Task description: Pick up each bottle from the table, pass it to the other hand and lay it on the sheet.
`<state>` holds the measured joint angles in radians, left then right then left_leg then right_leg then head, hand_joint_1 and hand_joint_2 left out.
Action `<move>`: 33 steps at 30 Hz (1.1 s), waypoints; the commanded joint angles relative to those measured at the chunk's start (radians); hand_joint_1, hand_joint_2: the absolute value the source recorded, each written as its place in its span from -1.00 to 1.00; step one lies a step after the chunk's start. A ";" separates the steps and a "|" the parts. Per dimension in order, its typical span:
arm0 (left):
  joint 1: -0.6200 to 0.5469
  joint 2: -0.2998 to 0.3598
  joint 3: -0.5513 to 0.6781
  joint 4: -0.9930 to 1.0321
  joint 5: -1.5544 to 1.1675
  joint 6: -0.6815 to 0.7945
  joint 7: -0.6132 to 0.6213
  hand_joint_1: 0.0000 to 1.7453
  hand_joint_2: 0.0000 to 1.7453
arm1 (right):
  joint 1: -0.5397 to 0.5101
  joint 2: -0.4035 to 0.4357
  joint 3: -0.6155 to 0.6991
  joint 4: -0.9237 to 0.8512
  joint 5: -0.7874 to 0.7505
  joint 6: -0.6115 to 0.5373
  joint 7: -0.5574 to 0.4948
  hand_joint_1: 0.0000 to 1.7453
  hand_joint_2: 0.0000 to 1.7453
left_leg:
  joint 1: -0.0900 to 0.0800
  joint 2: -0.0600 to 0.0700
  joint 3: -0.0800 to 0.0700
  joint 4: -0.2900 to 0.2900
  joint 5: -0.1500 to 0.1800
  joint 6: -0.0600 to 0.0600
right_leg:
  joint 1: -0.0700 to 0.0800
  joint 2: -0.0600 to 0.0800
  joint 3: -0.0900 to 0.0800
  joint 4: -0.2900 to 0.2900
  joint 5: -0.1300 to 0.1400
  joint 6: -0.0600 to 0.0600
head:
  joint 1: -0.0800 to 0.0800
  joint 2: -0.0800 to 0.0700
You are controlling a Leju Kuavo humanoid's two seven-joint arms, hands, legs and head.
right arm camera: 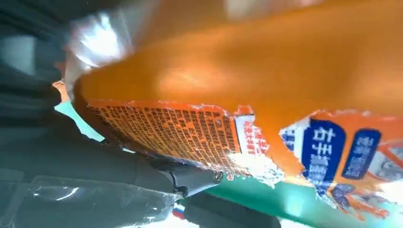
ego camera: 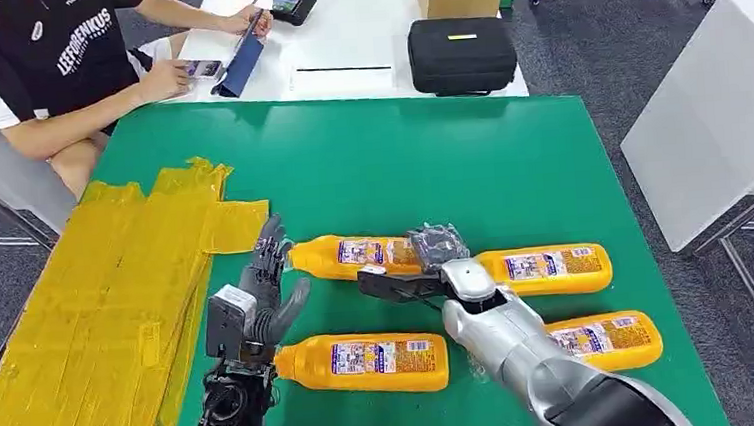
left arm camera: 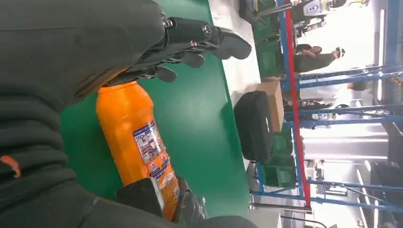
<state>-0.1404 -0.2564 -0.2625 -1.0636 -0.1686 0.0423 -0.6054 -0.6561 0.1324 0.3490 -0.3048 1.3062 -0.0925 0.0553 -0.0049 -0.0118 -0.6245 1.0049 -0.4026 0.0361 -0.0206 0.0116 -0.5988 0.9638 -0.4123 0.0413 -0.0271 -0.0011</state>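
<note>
White lettering "LEFORENKUS", as far as it can be made out, runs across the person's black shirt (ego camera: pixel 61 45) at the upper left of the head view. The printed labels on the orange plastic bottles (ego camera: pixel 363 363) carry text too small or blurred to read.

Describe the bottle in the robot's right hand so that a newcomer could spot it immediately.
Start at the green table. Four orange bottles lie near its front edge. Yours is the back-left bottle, nearest the yellow sheet, alone in having the right hand gripping it.
</note>
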 commanded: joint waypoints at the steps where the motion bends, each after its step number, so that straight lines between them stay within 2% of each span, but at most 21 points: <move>1: -0.010 0.030 0.004 -0.008 -0.043 0.047 0.000 -1.00 1.00 | -0.027 0.047 -0.181 -0.017 -0.152 -0.369 -0.104 1.00 1.00 | 0.000 0.003 0.003 0.000 -0.002 -0.002 | 0.000 0.001 0.002 0.000 -0.001 -0.002 | 0.000 0.000; 2: -0.008 0.030 0.005 -0.020 -0.052 0.051 0.007 -1.00 1.00 | -0.025 0.049 -0.198 -0.030 -0.165 -0.405 -0.118 1.00 1.00 | 0.000 0.003 0.002 0.000 -0.002 -0.002 | 0.001 0.002 0.001 0.000 -0.001 -0.002 | 0.000 0.000; 13: -0.008 0.030 0.005 -0.027 -0.055 0.052 0.011 -1.00 1.00 | -0.024 0.047 -0.201 -0.030 -0.166 -0.404 -0.122 1.00 1.00 | 0.000 0.002 0.001 0.000 -0.001 -0.001 | 0.001 0.001 0.000 0.000 0.000 -0.001 | 0.000 0.000; 14: -0.008 0.030 0.005 -0.026 -0.061 0.057 0.011 -1.00 1.00 | -0.012 0.051 -0.222 -0.055 -0.188 -0.452 -0.147 1.00 1.00 | 0.000 0.004 0.003 0.000 -0.002 -0.002 | 0.001 0.002 0.002 0.001 -0.002 -0.002 | 0.000 0.000; 15: -0.019 0.033 0.007 -0.069 -0.082 0.073 0.013 -1.00 1.00 | -0.006 0.083 -0.331 -0.094 -0.345 -0.584 -0.343 1.00 1.00 | 0.000 0.003 0.003 0.000 -0.002 -0.002 | 0.001 0.001 0.002 0.001 -0.002 -0.002 | 0.000 0.000; 16: -0.017 0.035 -0.006 -0.092 -0.089 0.073 0.022 -1.00 1.00 | 0.003 0.099 -0.359 -0.124 -0.427 -0.605 -0.432 1.00 1.00 | 0.000 0.001 0.002 0.000 -0.001 -0.001 | 0.001 0.000 0.002 0.000 -0.001 -0.001 | 0.000 0.000; 17: -0.017 0.035 -0.006 -0.092 -0.089 0.073 0.022 -1.00 1.00 | 0.003 0.099 -0.359 -0.124 -0.427 -0.605 -0.432 1.00 1.00 | 0.001 0.001 0.005 0.000 -0.003 -0.003 | 0.001 -0.001 0.005 0.000 -0.003 -0.002 | 0.000 0.000; 19: -0.026 0.035 -0.024 -0.094 -0.096 0.083 0.028 -1.00 1.00 | 0.022 0.112 -0.392 -0.168 -0.490 -0.606 -0.493 1.00 1.00 | 0.000 0.001 0.001 0.000 -0.001 -0.002 | 0.001 0.000 0.001 0.001 -0.001 -0.002 | 0.000 0.000; 28: -0.028 0.033 -0.024 -0.094 -0.096 0.085 0.029 -1.00 1.00 | 0.023 0.113 -0.392 -0.170 -0.491 -0.606 -0.494 1.00 1.00 | 0.001 0.001 0.002 0.000 -0.001 -0.002 | 0.001 0.000 0.002 0.000 -0.001 -0.002 | 0.000 0.000; 30: -0.048 0.040 -0.038 -0.080 -0.090 0.097 0.030 -1.00 1.00 | 0.029 0.122 -0.407 -0.184 -0.602 -0.573 -0.583 1.00 1.00 | 0.001 0.001 0.003 0.000 -0.002 -0.002 | 0.001 -0.001 0.003 0.000 -0.002 -0.002 | 0.000 0.000; 33: -0.093 0.046 -0.049 -0.047 -0.086 0.100 0.071 -1.00 1.00 | 0.057 0.135 -0.398 -0.244 -0.731 -0.455 -0.647 1.00 1.00 | 0.001 0.000 0.004 0.000 -0.002 -0.003 | 0.001 -0.001 0.003 0.001 -0.002 -0.003 | 0.000 0.000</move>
<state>-0.1382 -0.2564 -0.2762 -1.1727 -0.2625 0.1347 -0.5818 -0.6029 0.2339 -0.0004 -0.4753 0.7552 -0.6470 -0.4888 -0.0048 -0.0122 -0.6250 1.0048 -0.4025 0.0361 -0.0207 0.0114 -0.5993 0.9639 -0.4123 0.0413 -0.0271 -0.0011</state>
